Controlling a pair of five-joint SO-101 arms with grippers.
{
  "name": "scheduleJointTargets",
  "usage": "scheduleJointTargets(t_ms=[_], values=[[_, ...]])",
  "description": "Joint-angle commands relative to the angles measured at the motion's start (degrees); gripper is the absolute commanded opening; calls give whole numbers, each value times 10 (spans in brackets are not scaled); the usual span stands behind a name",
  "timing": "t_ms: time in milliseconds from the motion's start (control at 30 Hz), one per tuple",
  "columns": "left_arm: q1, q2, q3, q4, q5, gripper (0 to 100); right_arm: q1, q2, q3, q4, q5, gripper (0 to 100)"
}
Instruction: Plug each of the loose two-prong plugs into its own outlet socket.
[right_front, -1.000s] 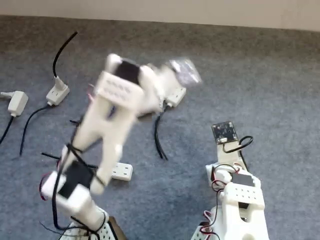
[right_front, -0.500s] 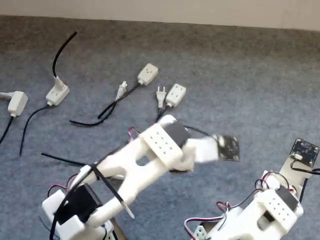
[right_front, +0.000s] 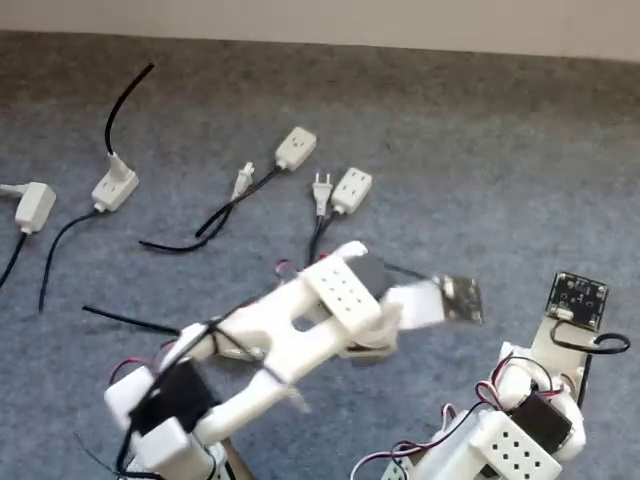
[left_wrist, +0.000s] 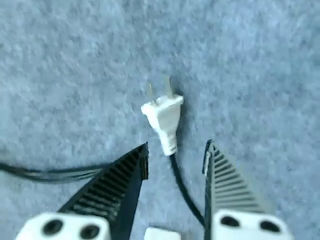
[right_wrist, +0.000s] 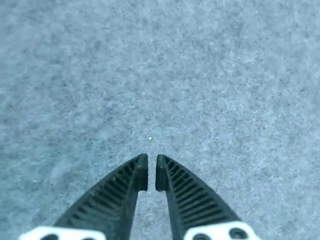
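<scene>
In the left wrist view a white two-prong plug (left_wrist: 162, 115) with a black cord lies on the grey carpet, prongs pointing away. My left gripper (left_wrist: 176, 147) is open, its fingertips on either side of the plug's cord end without touching it. My right gripper (right_wrist: 151, 157) is shut over bare carpet with nothing in it. In the high view a white plug (right_front: 243, 180) and a second plug (right_front: 320, 188) lie beside two white outlet sockets (right_front: 295, 147) (right_front: 352, 188). The left arm (right_front: 320, 305) stretches across the middle; the right arm (right_front: 530, 420) stands at the front right.
At the far left an outlet (right_front: 115, 187) has a black cord in it, and another white block (right_front: 35, 205) lies near the edge. Black cords (right_front: 180, 243) trail over the carpet. The carpet's back right area is bare.
The left arm swung from the back outlets down to the middle right, uncovering them. The right arm's wrist moved right, then slightly back left.
</scene>
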Motion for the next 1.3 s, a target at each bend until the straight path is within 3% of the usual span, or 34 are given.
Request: scheduleJointTargets(t_ms=[0,100,233,400,500,667,833,967,1167,1267], values=[[-51,-86,-7,29,6,182,-33,37,-33,3,7,48],[-122,-142,-36,68,51,182,-84,99,-53,15,7,48],[-273,-182,-87,115,146,181,-167,204,-131,65,33,48],[-429,-189,-57,135,161,181,-281,333,-262,137,102,48],[-495,-190,0,104,154,181,-378,398,-330,163,147,48],[-599,-193,138,16,70,182,-548,500,-419,211,216,48],[-715,-194,260,-102,60,185,-652,600,-453,206,251,48],[-753,-194,338,-192,59,186,-707,646,-462,185,304,48],[-755,-195,461,-348,62,186,-713,676,-490,171,370,53],[-764,-218,475,-354,63,186,-699,685,-492,137,381,53]])
